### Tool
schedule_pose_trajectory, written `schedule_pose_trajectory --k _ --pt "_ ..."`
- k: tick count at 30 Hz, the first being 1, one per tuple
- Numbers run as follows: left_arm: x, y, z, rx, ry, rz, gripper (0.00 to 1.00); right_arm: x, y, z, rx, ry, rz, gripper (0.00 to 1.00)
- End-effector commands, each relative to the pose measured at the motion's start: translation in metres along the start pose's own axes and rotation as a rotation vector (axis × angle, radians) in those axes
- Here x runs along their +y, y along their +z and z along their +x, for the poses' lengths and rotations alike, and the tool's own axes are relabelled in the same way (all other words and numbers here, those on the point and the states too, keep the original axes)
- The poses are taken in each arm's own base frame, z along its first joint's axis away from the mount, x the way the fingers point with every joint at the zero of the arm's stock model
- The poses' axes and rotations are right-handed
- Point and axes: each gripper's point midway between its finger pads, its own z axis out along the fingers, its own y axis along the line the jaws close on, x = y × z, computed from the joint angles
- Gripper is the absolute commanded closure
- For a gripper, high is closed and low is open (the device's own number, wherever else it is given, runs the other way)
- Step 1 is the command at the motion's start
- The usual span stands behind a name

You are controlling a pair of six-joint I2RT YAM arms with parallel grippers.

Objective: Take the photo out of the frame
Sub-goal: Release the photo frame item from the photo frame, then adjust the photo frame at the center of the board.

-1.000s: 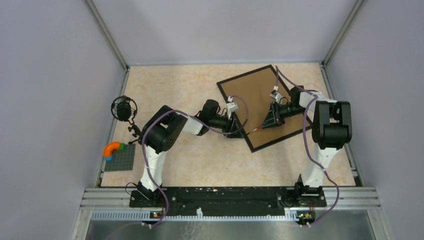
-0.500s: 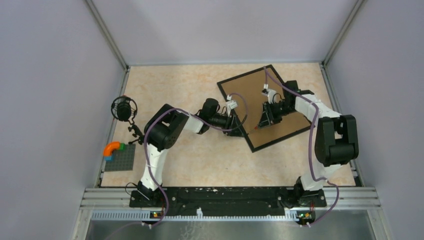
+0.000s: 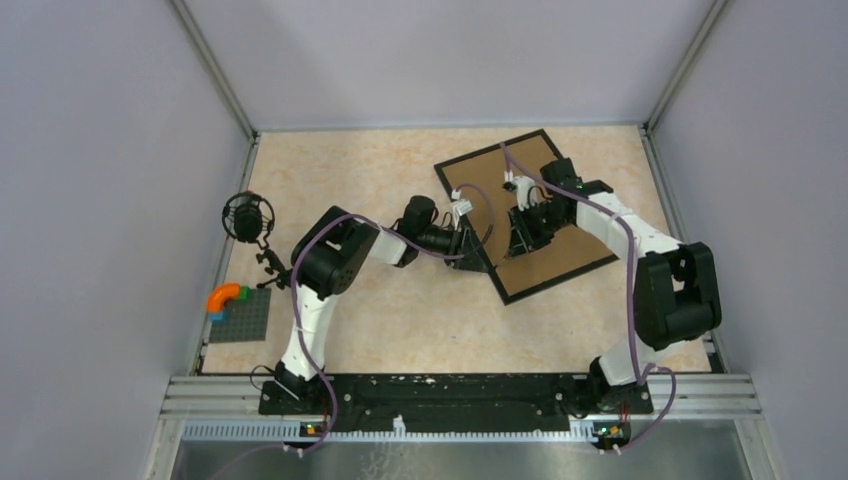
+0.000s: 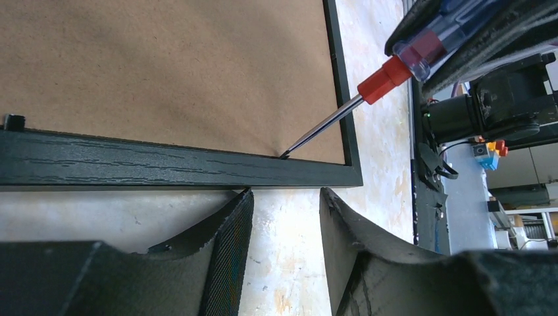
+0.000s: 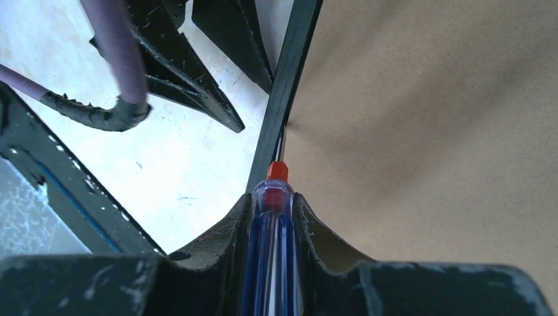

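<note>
Across the far right half of the pale marbled bench (image 3: 350,180) lies the frame (image 3: 485,180), face down and turned at a slant, so that one corner points to the far wall and another toward the near edge. Its brown board back (image 4: 164,66) faces up inside the thin black rim; the photo does not show in any view.

Both arms reach in over it. The left arm (image 3: 330,260) stretches rightward to the frame's near-left edge, and the right arm (image 3: 650,240) bends in from the right, over the board.

At the bench's left edge sits a grey studded baseplate (image 3: 243,318), with a black round device on a small stand (image 3: 247,215) just beyond it.

The left gripper (image 4: 286,194) rests low on the bench just outside the black rim, its jaws parted and holding nothing; whether the tips touch the rim I cannot tell.

The right gripper (image 5: 273,197) has its jaws clamped on a screwdriver (image 4: 395,66) with a clear blue handle and a red collar. The tool slants down toward the left gripper, and the tip of its metal shaft (image 4: 322,125) meets the seam where the board joins the rim, near the frame's corner.

An orange curved brick (image 3: 224,297) stands at the baseplate's far-left corner.
</note>
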Motion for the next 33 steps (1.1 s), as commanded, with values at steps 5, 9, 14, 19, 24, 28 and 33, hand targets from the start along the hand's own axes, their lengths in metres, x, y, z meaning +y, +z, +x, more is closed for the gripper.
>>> schedule_pose_trajectory --k 5,9,14,19,24,28,33 --pt "0.073 0.007 0.024 -0.034 -0.068 -0.275 0.49 0.121 -0.008 0.041 0.176 0.040 -0.370 1.00" --pt "0.074 0.006 0.023 -0.040 -0.088 -0.273 0.49 0.134 -0.009 0.047 0.204 0.010 -0.393 1.00" --pt "0.069 0.005 0.023 -0.052 -0.134 -0.250 0.46 0.144 -0.015 0.041 0.182 -0.006 -0.407 1.00" --pt "0.044 -0.008 0.013 -0.087 -0.061 -0.204 0.45 0.106 -0.026 0.006 0.064 0.016 -0.269 1.00" --pt "0.017 -0.038 -0.012 -0.128 0.064 -0.200 0.45 0.042 -0.049 -0.051 -0.134 0.058 -0.164 1.00" --pt "0.014 -0.050 -0.022 -0.116 0.137 -0.235 0.45 0.018 -0.037 -0.073 -0.142 0.056 -0.146 1.00" --pt "0.026 -0.061 -0.031 -0.129 0.154 -0.257 0.45 -0.014 -0.018 -0.089 -0.136 0.057 -0.108 1.00"
